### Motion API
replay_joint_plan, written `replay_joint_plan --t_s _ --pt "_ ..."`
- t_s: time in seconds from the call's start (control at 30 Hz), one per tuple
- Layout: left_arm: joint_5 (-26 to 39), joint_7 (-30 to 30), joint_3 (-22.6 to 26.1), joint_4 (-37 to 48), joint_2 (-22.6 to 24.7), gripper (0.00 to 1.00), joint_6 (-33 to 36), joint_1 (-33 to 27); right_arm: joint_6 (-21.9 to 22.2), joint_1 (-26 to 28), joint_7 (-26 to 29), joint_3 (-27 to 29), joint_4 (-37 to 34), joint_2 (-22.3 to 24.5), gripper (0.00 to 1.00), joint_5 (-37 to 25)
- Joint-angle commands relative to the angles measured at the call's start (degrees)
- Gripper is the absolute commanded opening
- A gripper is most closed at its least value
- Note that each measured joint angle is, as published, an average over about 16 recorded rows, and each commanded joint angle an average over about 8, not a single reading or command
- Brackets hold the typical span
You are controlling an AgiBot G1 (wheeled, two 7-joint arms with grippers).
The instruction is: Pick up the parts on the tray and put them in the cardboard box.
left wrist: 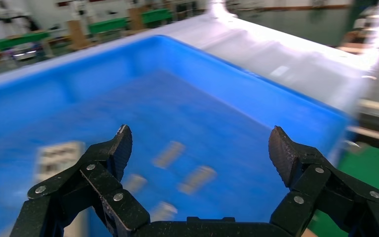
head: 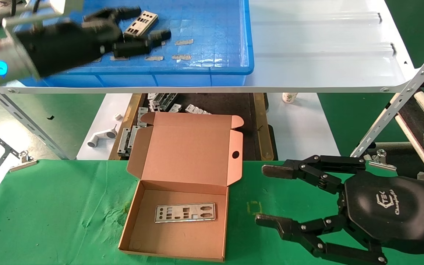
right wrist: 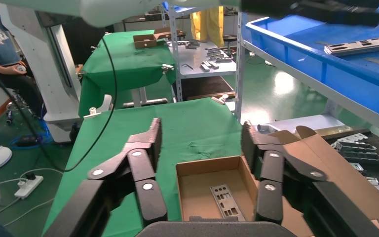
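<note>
One silver part lies on the floor of the blue tray on the upper shelf. My left gripper hovers over it, open, the part outside its fingers, not closed on it. The left wrist view shows the tray under the open left gripper, with the part off to one side. Another part lies flat inside the open cardboard box on the green table. My right gripper rests open and empty to the right of the box.
A glossy white shelf sheet extends right of the tray. Below it lie grey brackets and a white pipe fitting. Tan tape scraps stick to the tray floor. A slanted metal brace stands at the right.
</note>
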Motion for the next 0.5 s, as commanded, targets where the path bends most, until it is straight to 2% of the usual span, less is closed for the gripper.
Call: replay_joint_plan --t_s 0.03,0.27,0.5 --pt "2.04 0.74 0.91 5.21 1.79 1.00 -1.45 -3.55 0.00 0.00 0.00 0.00 0.00 0.00 0.00 0.00" --pt "6.84 3.40 3.40 18.21 6.36 1.00 -6.21 -12.07 0.00 0.00 0.00 0.00 0.00 0.00 0.00 0.00" --pt "9.64 3.78 4.92 26.85 10.56 1.00 -14.40 -16.38 0.00 0.00 0.00 0.00 0.00 0.00 0.00 0.00"
